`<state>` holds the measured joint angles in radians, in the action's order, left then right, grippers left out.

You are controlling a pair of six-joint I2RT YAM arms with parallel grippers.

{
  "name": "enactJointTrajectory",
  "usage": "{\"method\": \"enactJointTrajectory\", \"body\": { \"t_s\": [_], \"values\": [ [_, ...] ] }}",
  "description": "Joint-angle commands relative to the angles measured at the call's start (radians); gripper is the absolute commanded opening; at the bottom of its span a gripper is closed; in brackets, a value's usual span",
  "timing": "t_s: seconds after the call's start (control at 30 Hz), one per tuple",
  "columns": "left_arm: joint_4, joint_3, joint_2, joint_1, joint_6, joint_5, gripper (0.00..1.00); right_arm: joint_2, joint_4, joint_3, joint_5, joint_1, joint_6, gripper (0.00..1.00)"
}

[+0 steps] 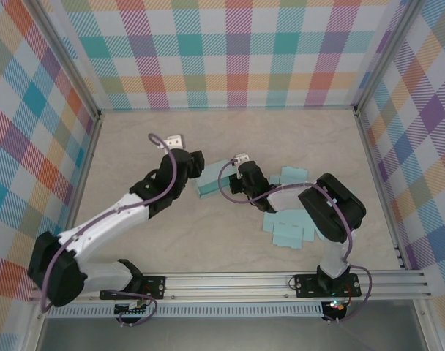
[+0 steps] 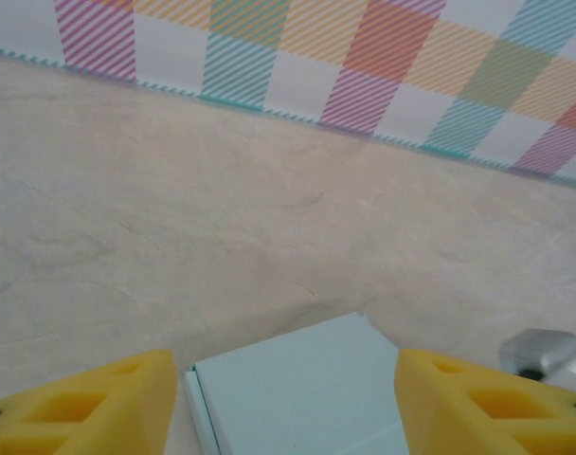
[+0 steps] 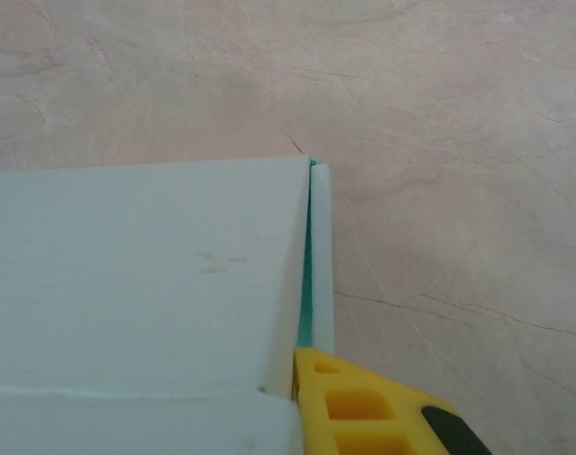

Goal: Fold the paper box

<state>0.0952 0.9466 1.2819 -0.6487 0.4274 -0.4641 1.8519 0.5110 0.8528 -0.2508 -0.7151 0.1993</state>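
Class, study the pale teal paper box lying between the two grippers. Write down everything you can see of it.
The paper box is pale teal, matte card, part-folded into a low rectangular shape. It has a flat top panel and a thin doubled side wall, with darker teal showing in the slit. It lies flat on the beige table near the middle. The left gripper is in the air above and to the left of it with its yellow fingers apart, and a yellow finger of the right gripper sits against its edge.
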Motion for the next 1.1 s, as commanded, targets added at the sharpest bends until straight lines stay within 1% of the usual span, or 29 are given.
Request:
{"method": "enactJointTrajectory", "body": {
  "t_s": [0.0, 0.1, 0.2, 0.27, 0.33, 0.43, 0.57, 0.63, 0.7, 0.8, 0.9, 1.07],
  "values": [
    [0.003, 0.056, 0.133, 0.045, -0.027, 0.142, 0.53, 0.042, -0.148, -0.017, 0.029, -0.015, -0.008, 0.14],
    [-0.037, 0.089, 0.236, 0.052, -0.011, 0.226, 0.40, 0.037, -0.157, -0.019, 0.022, -0.018, -0.008, 0.17],
    [-0.053, 0.105, 0.310, 0.053, 0.009, 0.256, 0.30, 0.022, -0.162, -0.027, 0.018, -0.020, -0.008, 0.20],
    [-0.064, 0.105, 0.344, 0.055, 0.020, 0.270, 0.26, 0.009, -0.169, -0.032, 0.017, -0.021, -0.009, 0.23],
    [-0.070, 0.103, 0.368, 0.055, 0.027, 0.280, 0.25, -0.005, -0.176, -0.035, 0.020, -0.023, -0.009, 0.28],
    [-0.079, 0.098, 0.400, 0.056, 0.035, 0.274, 0.24, -0.030, -0.194, -0.038, 0.025, -0.027, -0.008, 0.39],
    [-0.090, 0.096, 0.441, 0.060, 0.045, 0.265, 0.23, -0.069, -0.221, -0.052, 0.027, -0.036, 0.001, 0.57],
    [-0.099, 0.099, 0.461, 0.060, 0.053, 0.265, 0.23, -0.091, -0.237, -0.063, 0.030, -0.040, 0.006, 0.63],
    [-0.107, 0.104, 0.480, 0.060, 0.063, 0.273, 0.23, -0.119, -0.265, -0.073, 0.034, -0.047, 0.012, 0.74],
    [-0.118, 0.104, 0.499, 0.060, 0.070, 0.274, 0.23, -0.170, -0.313, -0.086, 0.045, -0.057, 0.021, 0.84],
    [-0.122, 0.104, 0.506, 0.060, 0.071, 0.268, 0.22, -0.242, -0.371, -0.107, 0.050, -0.069, 0.033, 1.00],
    [-0.125, 0.100, 0.508, 0.060, 0.075, 0.270, 0.22, -0.394, -0.477, -0.138, 0.101, -0.072, 0.078, 1.00]
  ]
}}
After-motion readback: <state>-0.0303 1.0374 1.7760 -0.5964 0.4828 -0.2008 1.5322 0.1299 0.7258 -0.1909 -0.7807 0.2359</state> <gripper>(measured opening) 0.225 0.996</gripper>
